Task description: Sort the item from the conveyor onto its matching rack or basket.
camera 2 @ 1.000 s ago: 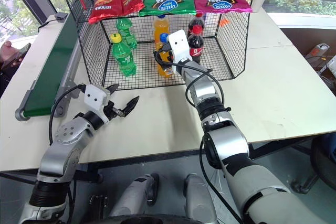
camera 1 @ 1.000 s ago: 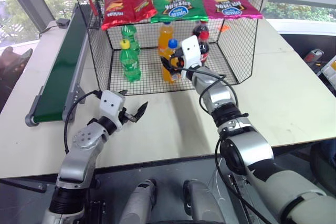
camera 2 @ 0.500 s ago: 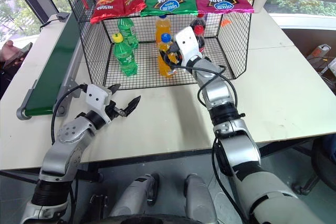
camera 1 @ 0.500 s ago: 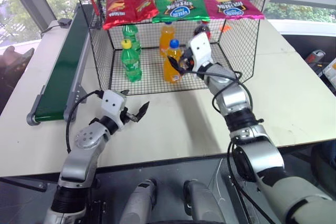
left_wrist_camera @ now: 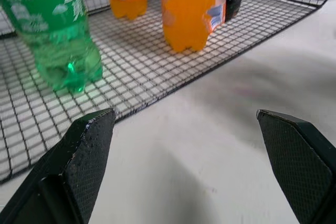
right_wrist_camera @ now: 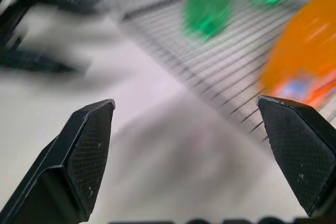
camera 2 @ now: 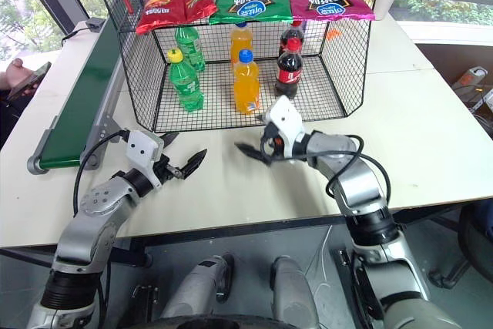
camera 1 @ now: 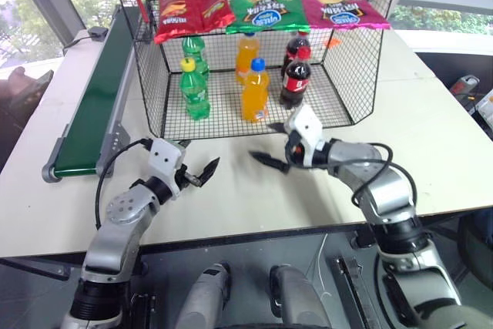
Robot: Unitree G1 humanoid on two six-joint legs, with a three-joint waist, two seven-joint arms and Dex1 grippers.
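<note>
1. The right gripper [camera 1: 271, 161] hangs over the bare white table [camera 1: 431, 136] just in front of the basket's open front edge; its two black fingers are spread wide and hold nothing.
2. The left gripper [camera 1: 199, 172] is also over the table, near the front corner of the basket, with fingers wide apart and empty. In the left wrist view its fingertips [left_wrist_camera: 92, 145] frame only plain tabletop.
3. Between the two grippers there is free table surface, and they are apart from each other.
4. The blue-capped orange bottle [camera 1: 255, 92] stands upright on the grid floor of the black wire basket [camera 1: 150, 82], near the front edge, well apart from both grippers.
5. Behind it stands an orange bottle with blue cap [camera 1: 246, 53]; two green bottles [camera 1: 194, 88] are on its left, two cola bottles [camera 1: 296, 75] on its right.
6. Three snack bags [camera 1: 267, 4] lie on the top of the basket and cover partly the back bottles.
7. The conveyor [camera 1: 96, 102] runs along the left side of the basket; its belt looks bare, though the far end is hidden behind the mesh.
8. The right wrist view is blurred, so only green and orange shapes, probably the bottles, can be made out.
</note>
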